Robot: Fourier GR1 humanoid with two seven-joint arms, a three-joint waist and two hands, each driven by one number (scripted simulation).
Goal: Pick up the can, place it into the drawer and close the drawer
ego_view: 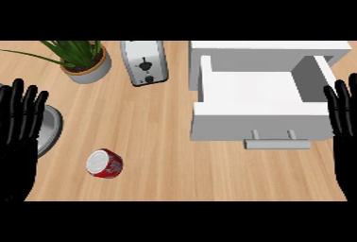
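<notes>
Because the can (106, 163) stands upright on the table (160, 142) just right of the empty, open left robot hand (17, 127), the empty, open right robot hand (343, 113) is much farther away.

Wood-grain counter (160, 142); shiny metal toaster (144, 62); matt white drawer (259, 101); glossy can (106, 163).
</notes>
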